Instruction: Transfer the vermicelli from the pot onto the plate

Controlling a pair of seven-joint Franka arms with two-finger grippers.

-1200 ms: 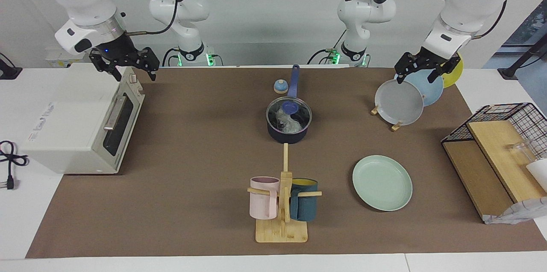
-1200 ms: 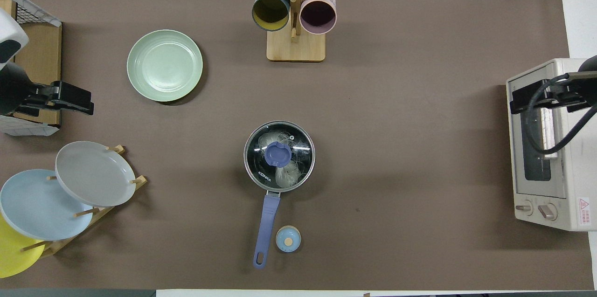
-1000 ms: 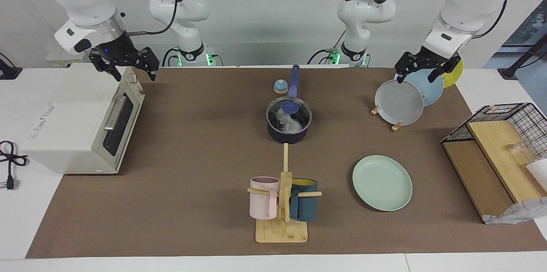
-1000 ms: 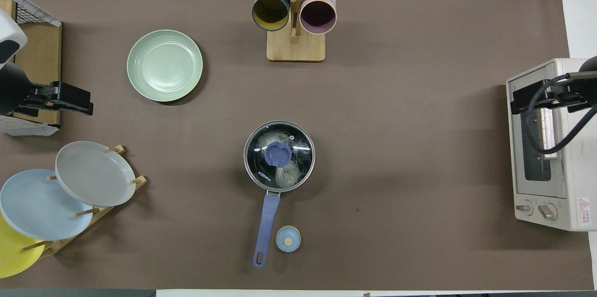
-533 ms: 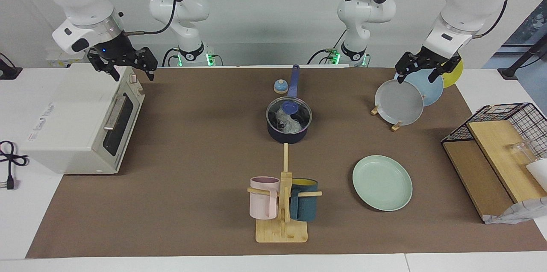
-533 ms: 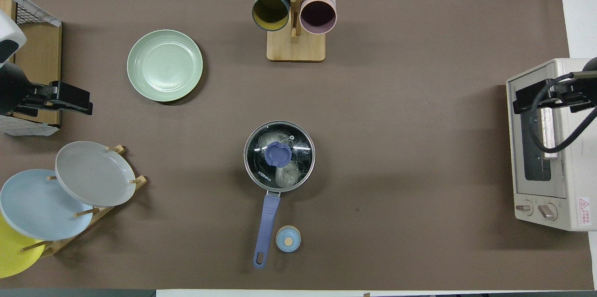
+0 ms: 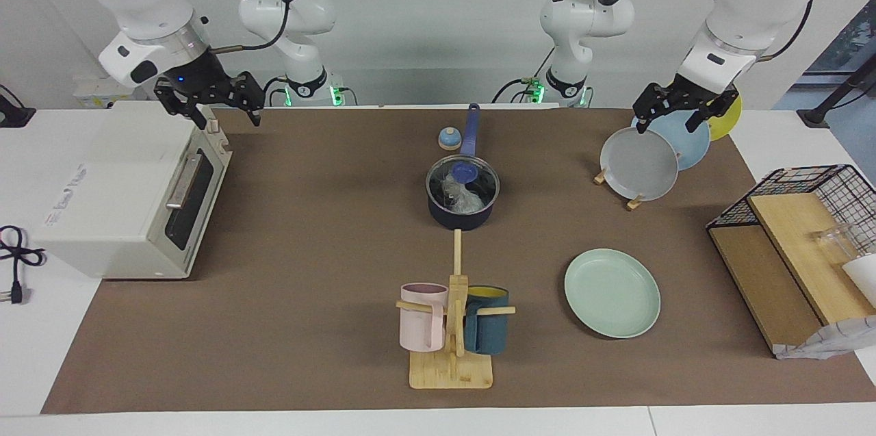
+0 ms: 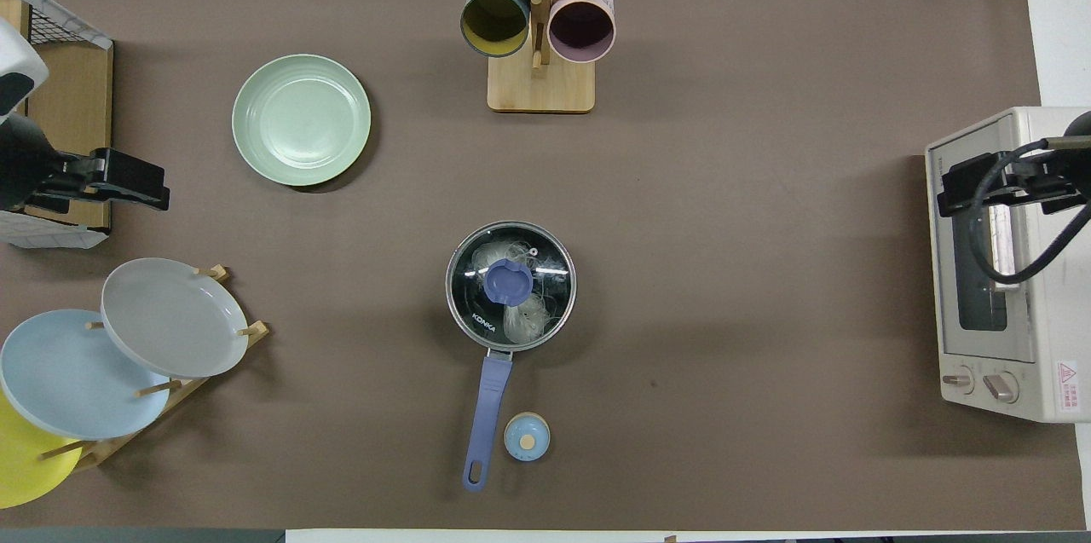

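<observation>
Facing view: the pot (image 7: 462, 207) stands at mid-table, its glass lid (image 7: 462, 183) seated on the rim, the vermicelli (image 7: 460, 196) visible through it. Its handle (image 7: 471, 126) runs toward the robots' edge. The green plate (image 7: 612, 293) lies flat toward the left arm's end, nearer the edge away from the robots.

The right gripper (image 7: 209, 99) hangs over the toaster oven (image 7: 130, 189) at the right arm's end, fingers spread wide, holding nothing. The left gripper (image 7: 676, 107) hangs near the plate rack (image 7: 633, 202), fingers parted, empty.

Both grippers are well apart from the pot, roughly equally. Judgement: the lid must come off first; its knob (image 8: 508, 281) is the grasp point.
</observation>
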